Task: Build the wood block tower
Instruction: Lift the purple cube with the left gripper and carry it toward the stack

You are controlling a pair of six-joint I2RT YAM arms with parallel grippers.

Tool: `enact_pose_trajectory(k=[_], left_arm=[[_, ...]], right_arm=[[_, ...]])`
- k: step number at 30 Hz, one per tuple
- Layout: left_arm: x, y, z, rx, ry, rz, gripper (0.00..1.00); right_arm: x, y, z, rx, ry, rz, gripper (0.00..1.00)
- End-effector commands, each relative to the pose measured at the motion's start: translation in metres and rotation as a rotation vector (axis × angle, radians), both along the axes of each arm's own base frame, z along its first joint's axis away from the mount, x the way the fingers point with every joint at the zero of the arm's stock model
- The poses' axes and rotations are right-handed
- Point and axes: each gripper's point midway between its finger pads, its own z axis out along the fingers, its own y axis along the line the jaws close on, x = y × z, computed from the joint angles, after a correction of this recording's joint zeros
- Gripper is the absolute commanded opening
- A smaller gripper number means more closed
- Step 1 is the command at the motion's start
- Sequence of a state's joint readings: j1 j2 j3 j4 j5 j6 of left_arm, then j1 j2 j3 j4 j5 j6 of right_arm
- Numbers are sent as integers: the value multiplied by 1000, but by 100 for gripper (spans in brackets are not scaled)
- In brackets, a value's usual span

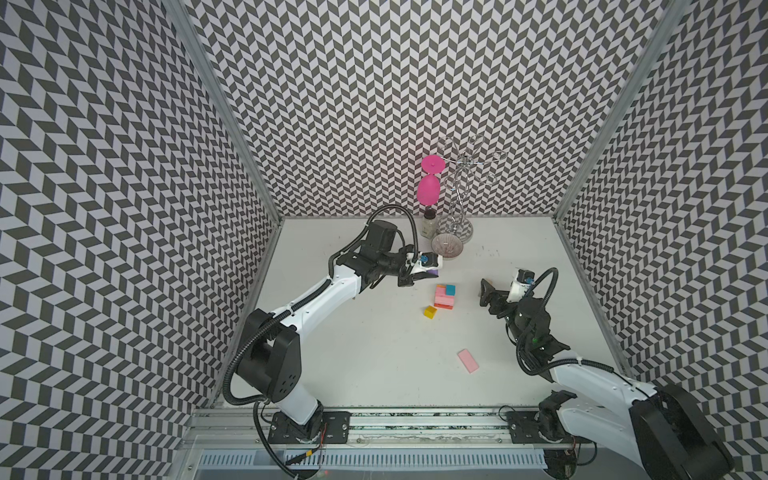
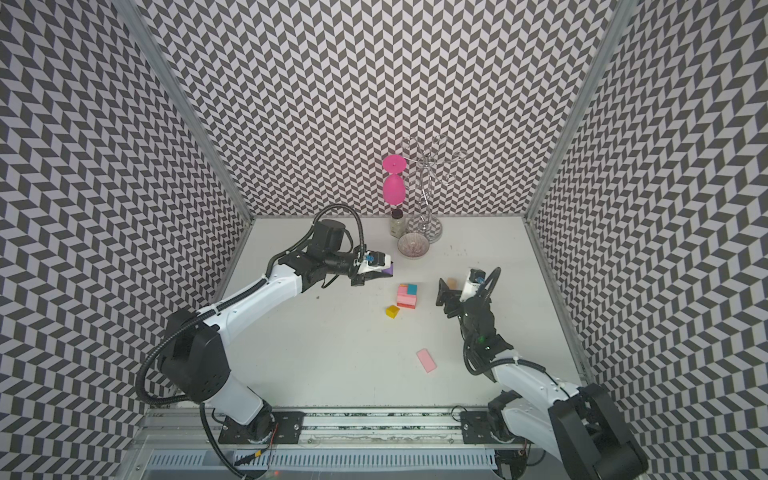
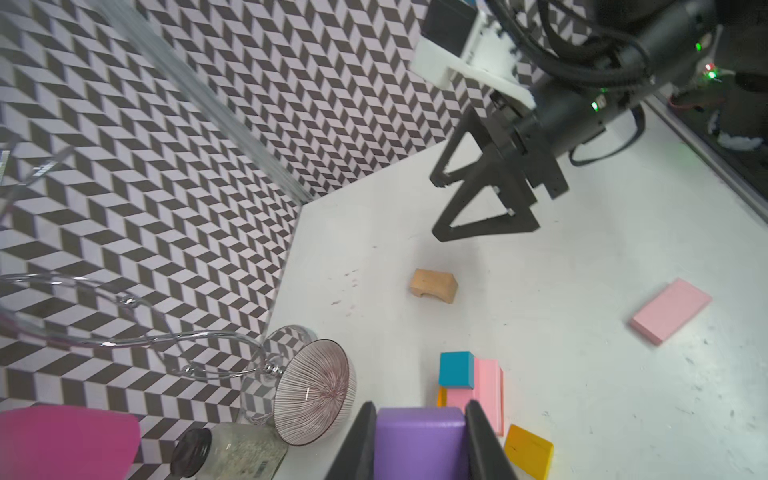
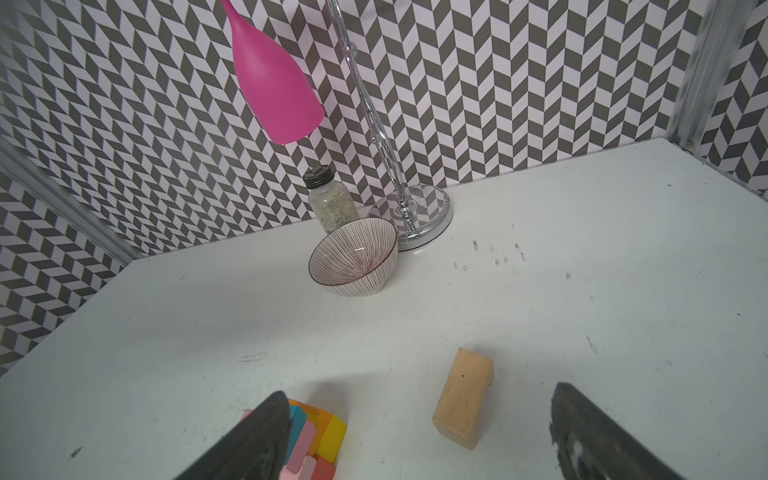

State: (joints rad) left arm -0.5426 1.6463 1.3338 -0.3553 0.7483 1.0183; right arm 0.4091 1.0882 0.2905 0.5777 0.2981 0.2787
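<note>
White table (image 1: 357,365) (scuffed) carries pink slab (image 1: 468,360), yellow block (image 1: 430,312), bowl (image 1: 446,246).

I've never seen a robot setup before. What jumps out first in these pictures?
The dizzying black-and-white chevron walls on three sides hit you first. Against them, a hot-pink goblet hangs upside down from a chrome rack at the back of the table. Mid-table sits a small stack of bright blocks, and close by the left arm's fingers pinch a purple block.

A small block (image 1: 430,311) lies just front-left of the stack (image 1: 444,296), a slab (image 1: 468,360) well apart front-right.
</note>
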Motion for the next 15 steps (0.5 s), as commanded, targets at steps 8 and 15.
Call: enact_pose_trajectory(k=[8, 15], left_arm=[[11, -9, -51, 188, 178, -123, 0], [30, -19, -66, 218, 226, -50, 0]], right_arm=[[11, -2, 17, 15, -52, -29, 95], [14, -1, 16, 11, -42, -33, 95]])
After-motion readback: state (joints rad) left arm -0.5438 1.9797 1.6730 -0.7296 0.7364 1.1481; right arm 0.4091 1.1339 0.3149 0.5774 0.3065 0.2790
